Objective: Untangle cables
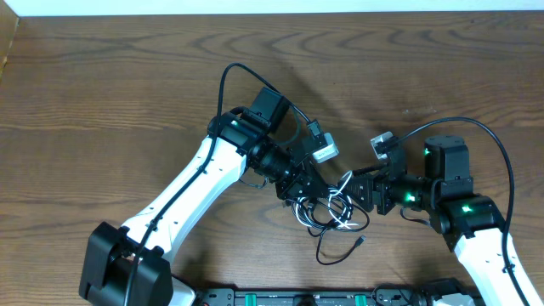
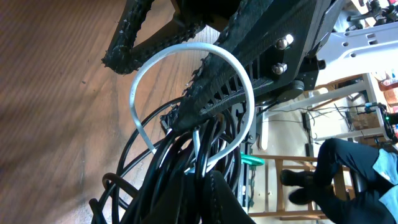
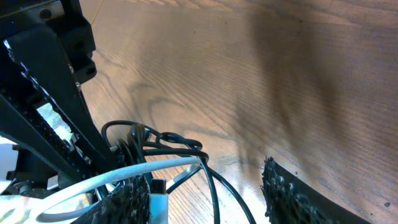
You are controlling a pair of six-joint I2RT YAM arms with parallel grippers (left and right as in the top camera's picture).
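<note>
- Left gripper (image 2: 208, 196): closed tight on a bundle of thin black cords (image 2: 140, 165).
- Thin white cord (image 2: 134, 93): arched in a loop rising out of the same bundle, just beside the closed jaws.
- Right gripper (image 3: 205, 177): jaws partly spread, clamping nothing; one textured black finger (image 2: 214, 81) poked through the white loop.
- Tangle position: between both gripper tips, with loose black loops hanging above the brown wood-grain tabletop (image 1: 127, 85).

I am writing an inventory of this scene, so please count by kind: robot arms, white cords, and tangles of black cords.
Robot arms: 2 (left arm, right arm)
White cord: 1
Tangle of black cords: 1, strands uncountable
Total: 4
</note>
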